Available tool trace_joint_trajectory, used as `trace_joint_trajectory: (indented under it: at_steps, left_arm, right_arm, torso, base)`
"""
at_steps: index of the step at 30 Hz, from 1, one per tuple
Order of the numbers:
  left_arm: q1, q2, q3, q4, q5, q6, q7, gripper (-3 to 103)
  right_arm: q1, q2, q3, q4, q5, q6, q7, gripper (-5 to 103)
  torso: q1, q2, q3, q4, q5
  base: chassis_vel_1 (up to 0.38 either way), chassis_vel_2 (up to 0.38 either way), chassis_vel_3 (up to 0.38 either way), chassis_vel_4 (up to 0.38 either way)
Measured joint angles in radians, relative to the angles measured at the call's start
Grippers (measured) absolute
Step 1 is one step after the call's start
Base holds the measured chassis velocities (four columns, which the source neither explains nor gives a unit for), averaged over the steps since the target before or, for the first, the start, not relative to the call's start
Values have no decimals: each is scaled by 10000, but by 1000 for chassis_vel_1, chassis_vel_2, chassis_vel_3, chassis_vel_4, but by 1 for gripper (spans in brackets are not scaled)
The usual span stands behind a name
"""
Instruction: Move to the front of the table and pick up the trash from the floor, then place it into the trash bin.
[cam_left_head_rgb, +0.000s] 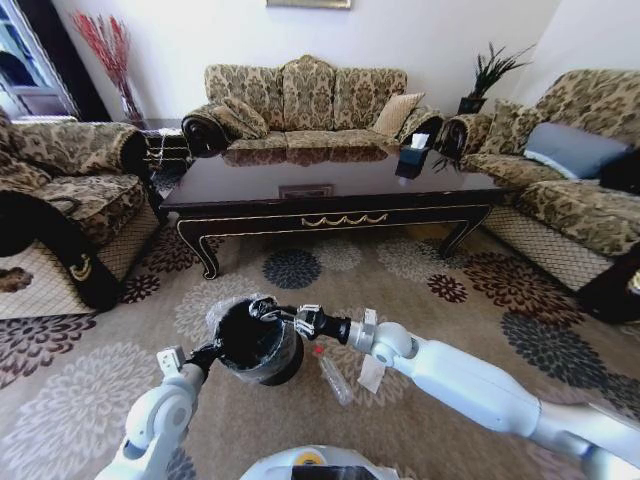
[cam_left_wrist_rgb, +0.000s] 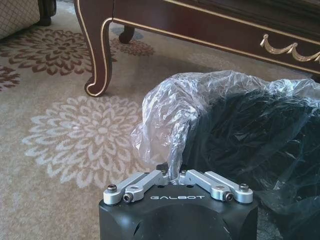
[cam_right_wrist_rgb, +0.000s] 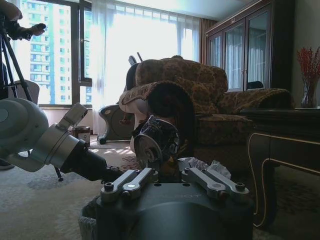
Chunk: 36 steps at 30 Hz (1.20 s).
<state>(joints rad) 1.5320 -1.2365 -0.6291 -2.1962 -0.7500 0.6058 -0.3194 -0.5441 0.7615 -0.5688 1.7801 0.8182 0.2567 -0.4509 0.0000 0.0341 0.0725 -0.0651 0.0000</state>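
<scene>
Table (cam_left_head_rgb: 330, 190) is seen well beyond both pincers, across the carpet. Trash bin (cam_left_head_rgb: 258, 345) is held by the left pincer only: left pincer (cam_left_wrist_rgb: 173, 176) is closed on the liner (cam_left_wrist_rgb: 172, 117) at the near rim, right pincer (cam_left_head_rgb: 290, 318) is holding a crushed can over the bin. Clear bottle (cam_left_head_rgb: 334, 380) and paper scrap (cam_left_head_rgb: 372, 374) are lying on the floor just under the right forearm.

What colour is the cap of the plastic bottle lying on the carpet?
Red, on the bottle; the head view shows it best.
</scene>
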Motion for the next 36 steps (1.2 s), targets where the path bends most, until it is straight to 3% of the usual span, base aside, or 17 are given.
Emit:
trace_joint_trajectory:
  at_steps: [7, 9, 12, 15, 18, 21, 25, 27, 28, 30, 31, 35, 36]
  left_arm:
    - [36, -55, -61, -166, -34, 22, 12, 3]
    - [58, -75, -61, -190, -30, 29, 12, 3]
    - [75, -87, -62, -202, -27, 31, 15, 3]
    - [87, -100, -85, -213, -22, 31, 22, 3]
    - [104, -117, -105, -244, -21, 32, 35, 3]
    - [178, -116, -234, -290, -8, 32, 45, 3]
    - [218, -48, -544, -360, -36, 83, 46, 3]
    - [227, 131, -939, -424, -186, 157, 24, 3]
    - [214, 270, -1174, -440, -304, 193, -11, 3]
    - [178, 564, -1637, -452, -610, 256, -64, 3]
    - [178, 564, -1637, -452, -610, 256, -64, 3]
    - [202, 909, -2457, -683, -1265, 323, -141, 3]
    - [202, 909, -2457, -683, -1265, 323, -141, 3]
  right_arm:
    - [-54, -17, -156, -359, -31, -18, -361, 12]
    - [-75, -52, -102, -460, 18, -18, -528, 22]
    - [-90, -112, -1, -489, 34, -9, -640, 27]
    - [-189, -230, 202, -475, 26, 4, -789, 44]
    - [-322, -311, 387, -418, 16, 17, -818, 49]
    - [-631, -515, 990, -248, 30, 53, -807, 65]
    - [-947, -715, 1665, -81, 250, 47, -533, 77]
    - [-1275, -940, 2230, 80, 555, -118, 99, 87]
    - [-1472, -1069, 2546, 154, 716, -293, 459, 87]
    - [-1910, -1340, 3166, 243, 883, -932, 1377, 96]
    - [-1910, -1340, 3166, 243, 883, -932, 1377, 96]
    - [-2333, -1544, 3560, 95, 779, -3082, 3513, 100]
    - [-2333, -1544, 3560, 95, 779, -3082, 3513, 100]
  torso:
    - [0, 0, 0, 0, 2]
    - [0, -1, 0, 0, 2]
    - [0, 0, 0, 0, 0]
    - [0, 0, 0, 0, 0]
    - [0, 0, 0, -1, 2]
    - [0, 0, 0, -1, 2]
    - [0, 0, 0, 1, -3]
    - [0, 0, 0, 0, 2]
    - [0, 0, -1, 1, 2]
    - [0, 0, 0, -4, -1]
    - [0, 0, 0, -4, -1]
    - [0, 0, 0, -1, 1]
    - [0, 0, 0, -1, 1]
  base:
    - [0, 0, 0, 0]
    - [0, 0, 0, 0]
    - [0, 0, 0, 0]
    - [0, 0, 0, 0]
    - [0, 0, 0, 0]
    - [0, 0, 0, 0]
    - [0, 0, 0, 0]
    - [0, 0, 0, 0]
    - [0, 0, 0, 0]
    - [0, 0, 0, 0]
    - [0, 0, 0, 0]
    - [0, 0, 0, 0]
    - [0, 0, 0, 0]
